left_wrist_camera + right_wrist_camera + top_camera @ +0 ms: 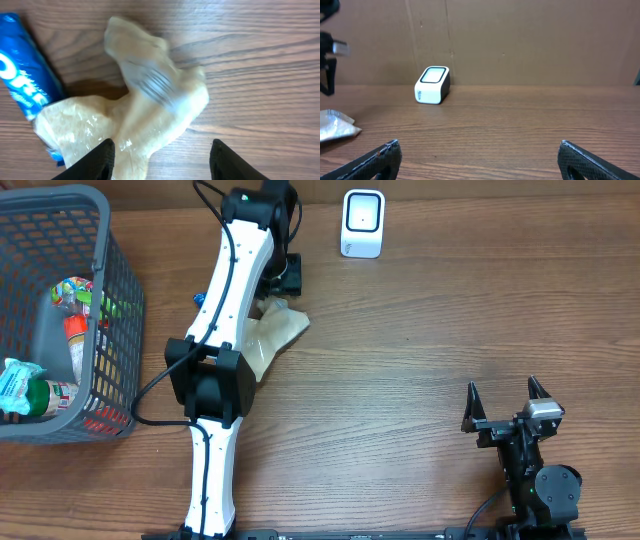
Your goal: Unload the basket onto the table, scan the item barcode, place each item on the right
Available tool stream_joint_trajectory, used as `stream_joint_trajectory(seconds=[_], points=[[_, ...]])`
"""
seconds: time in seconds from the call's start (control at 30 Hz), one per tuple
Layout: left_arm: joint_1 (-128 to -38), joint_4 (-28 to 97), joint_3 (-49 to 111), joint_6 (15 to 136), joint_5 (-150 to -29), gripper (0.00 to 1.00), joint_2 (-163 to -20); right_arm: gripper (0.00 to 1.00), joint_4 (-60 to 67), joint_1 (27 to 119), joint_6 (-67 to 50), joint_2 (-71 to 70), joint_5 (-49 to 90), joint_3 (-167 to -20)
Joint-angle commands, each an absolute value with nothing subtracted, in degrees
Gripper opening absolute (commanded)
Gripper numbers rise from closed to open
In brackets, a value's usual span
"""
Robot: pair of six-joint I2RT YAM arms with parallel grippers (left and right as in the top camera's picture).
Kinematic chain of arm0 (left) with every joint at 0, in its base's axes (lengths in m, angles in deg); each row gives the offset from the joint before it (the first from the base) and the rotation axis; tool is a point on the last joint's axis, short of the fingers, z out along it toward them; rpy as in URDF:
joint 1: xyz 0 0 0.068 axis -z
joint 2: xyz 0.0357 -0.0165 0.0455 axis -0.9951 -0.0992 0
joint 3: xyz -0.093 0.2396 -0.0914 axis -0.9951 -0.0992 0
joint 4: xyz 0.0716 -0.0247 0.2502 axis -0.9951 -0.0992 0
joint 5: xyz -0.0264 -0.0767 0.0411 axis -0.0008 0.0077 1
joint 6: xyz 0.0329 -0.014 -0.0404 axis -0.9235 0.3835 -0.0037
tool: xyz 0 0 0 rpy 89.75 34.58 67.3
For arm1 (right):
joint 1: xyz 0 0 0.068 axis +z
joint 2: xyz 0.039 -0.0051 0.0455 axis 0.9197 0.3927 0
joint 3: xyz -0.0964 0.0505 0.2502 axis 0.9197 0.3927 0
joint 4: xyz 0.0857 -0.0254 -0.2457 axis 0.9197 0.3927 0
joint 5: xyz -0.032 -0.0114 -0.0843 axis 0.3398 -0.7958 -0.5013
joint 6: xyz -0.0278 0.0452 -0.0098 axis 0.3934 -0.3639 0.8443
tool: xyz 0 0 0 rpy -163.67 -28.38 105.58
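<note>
A brown wood-grain surface [420,330] carries everything. The crumpled, clear plastic bag with pale beige contents [272,332] lies in the left half of the surface, nearer the edge opposite the arm bases. It sits between the grey plastic mesh basket [118,350] at the left edge and the small white box-shaped scanner with a dark-rimmed window [362,223] at the far edge, well apart from both.

In the left wrist view the left pincer [161,145] hangs over this bag [150,100] with its jaws apart. One black finger [100,160] is over the bag's lower fold and the other [225,160] is over bare wood. Nothing is clamped between them.

A shiny blue snack packet with white lettering [25,85] lies beside the bag, and one end of it is tucked beneath the bag.

The right pincer [502,395] waits near the right corner on the arm-base side, its jaws spread wide and holding nothing. Its wrist camera looks across the bare wood at the scanner [432,85], which stands upright before a brown wall.

The basket holds assorted packaged goods [70,300].
</note>
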State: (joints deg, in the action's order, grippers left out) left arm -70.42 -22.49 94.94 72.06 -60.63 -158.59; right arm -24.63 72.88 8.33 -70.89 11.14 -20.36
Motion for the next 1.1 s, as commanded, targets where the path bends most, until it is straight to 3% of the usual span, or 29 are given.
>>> stream_joint_trajectory(seconds=[0.0, 0.13, 0.43, 0.67, 1.07], points=[[-70.53, -25.06, 102.98, 69.61, -61.18, 0.54, -154.17, 1.00, -24.85, 72.81, 8.73, -71.22, 10.79, -19.77], [-71.05, -28.23, 111.53, 67.97, -61.42, 0.51, -151.05, 1.00, -24.85, 72.79, 8.73, -71.22, 10.77, -19.77], [-75.51, -28.21, 117.43, 67.97, -49.00, 0.64, -134.04, 1.00, -24.85, 72.81, 8.73, -71.22, 10.79, -19.77], [-90.02, -28.23, 117.39, 67.99, -45.24, 0.65, -126.24, 1.00, -24.85, 72.81, 8.73, -71.22, 10.79, -19.77], [-110.35, -27.77, 105.93, 68.21, -49.48, 0.69, -128.05, 1.00, -24.85, 72.79, 8.73, -71.22, 10.77, -19.77]])
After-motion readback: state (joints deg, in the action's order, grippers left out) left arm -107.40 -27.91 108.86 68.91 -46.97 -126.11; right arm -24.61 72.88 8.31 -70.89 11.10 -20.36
